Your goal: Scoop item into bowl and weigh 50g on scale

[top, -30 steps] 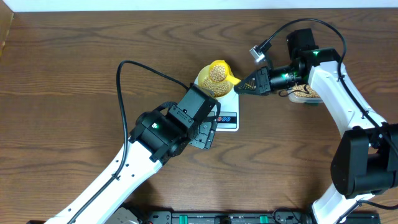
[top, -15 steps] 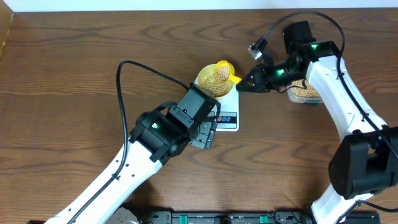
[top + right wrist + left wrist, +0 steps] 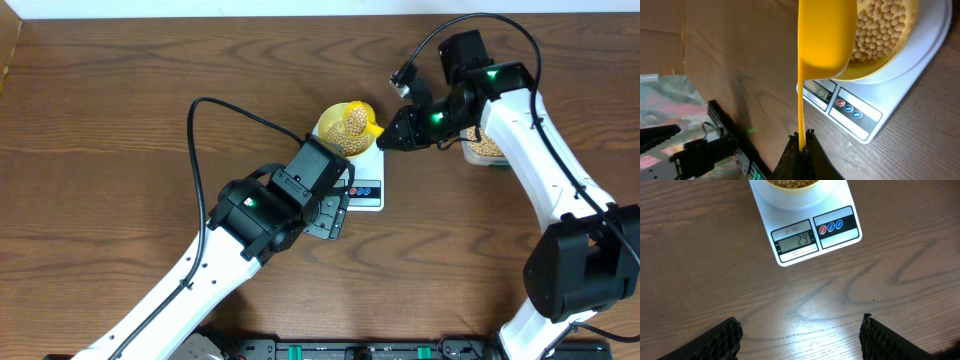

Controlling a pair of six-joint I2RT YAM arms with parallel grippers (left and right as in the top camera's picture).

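Observation:
The pale yellow bowl (image 3: pixel 333 137) stands on the white scale (image 3: pixel 368 190) and holds beige beans (image 3: pixel 877 30). My right gripper (image 3: pixel 802 135) is shut on the thin handle of a yellow scoop (image 3: pixel 825 35), which is tipped on its side over the bowl's (image 3: pixel 875 67) rim. In the overhead view the scoop (image 3: pixel 358 118) shows beans in its cup. My left gripper (image 3: pixel 801 337) is open over bare wood, just in front of the scale's display (image 3: pixel 796 240), which reads 29. Nothing sits between its fingers.
A clear tub (image 3: pixel 484 147) of beans stands right of the scale, partly under my right arm. The left arm (image 3: pixel 260 215) reaches in from the lower left and covers the scale's near-left corner. A black cable loops across the wood left of the bowl.
My right wrist has turned, rolling the scoop further over the bowl and uncovering more of the tub. The left arm has not moved.

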